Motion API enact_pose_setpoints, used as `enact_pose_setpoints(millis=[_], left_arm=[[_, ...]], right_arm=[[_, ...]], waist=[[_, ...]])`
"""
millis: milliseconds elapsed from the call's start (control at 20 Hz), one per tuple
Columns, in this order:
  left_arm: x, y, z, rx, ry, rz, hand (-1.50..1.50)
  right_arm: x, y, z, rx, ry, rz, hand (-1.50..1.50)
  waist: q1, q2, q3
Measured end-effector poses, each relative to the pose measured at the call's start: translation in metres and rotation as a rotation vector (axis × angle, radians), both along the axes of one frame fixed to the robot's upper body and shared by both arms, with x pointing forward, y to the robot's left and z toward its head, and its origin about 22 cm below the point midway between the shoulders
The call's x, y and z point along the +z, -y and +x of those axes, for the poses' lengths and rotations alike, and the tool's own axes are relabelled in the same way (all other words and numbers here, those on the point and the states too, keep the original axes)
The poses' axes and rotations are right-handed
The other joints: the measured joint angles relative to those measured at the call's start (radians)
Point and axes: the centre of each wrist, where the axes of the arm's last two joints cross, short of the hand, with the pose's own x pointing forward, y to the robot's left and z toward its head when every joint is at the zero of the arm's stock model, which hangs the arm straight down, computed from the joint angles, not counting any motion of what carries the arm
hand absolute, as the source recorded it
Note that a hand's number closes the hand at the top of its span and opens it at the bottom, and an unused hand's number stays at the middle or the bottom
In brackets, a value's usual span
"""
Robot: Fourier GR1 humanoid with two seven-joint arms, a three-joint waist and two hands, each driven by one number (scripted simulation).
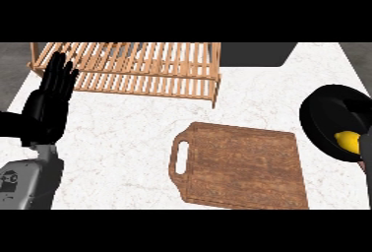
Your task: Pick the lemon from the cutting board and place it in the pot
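Note:
The yellow lemon (349, 141) lies inside the black pot (323, 115) at the counter's right edge, low in the pot's near part. Only a narrow dark strip of my right hand (366, 155) shows at the view's right border, right beside the lemon; whether it touches the lemon is hidden. The brown wooden cutting board (240, 167) with a handle slot on its left lies bare at the centre front. My left hand (49, 101) rests open at the far left, fingers up, far from the board.
A slatted wooden dish rack (131, 69) spans the back left. A dark rectangular block (258, 54) sits at the back, right of the rack. White marble counter (123, 142) lies between my left hand and the board.

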Motion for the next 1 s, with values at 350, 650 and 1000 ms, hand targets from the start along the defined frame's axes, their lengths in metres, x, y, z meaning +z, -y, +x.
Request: enact_pose_setpoints(millis=[350,650,1000], left_arm=[[-0.002,-0.001,-0.003,0.006,-0.007,0.000,0.00],[-0.006,0.003,-0.004,0.010,-0.005,-0.002,0.00],[-0.006,-0.005,-0.006,0.017,-0.005,-0.003,0.00]], right_arm=[[0.017,-0.005,-0.008,-0.049,0.290,0.033,-1.50],[0.023,0.008,-0.040,-0.098,0.473,0.031,-1.50],[0.019,0.013,-0.108,-0.139,0.608,0.003,-1.50]], waist=[[-0.009,-0.003,-0.001],[-0.012,-0.005,-0.001],[-0.017,-0.005,-0.001]])
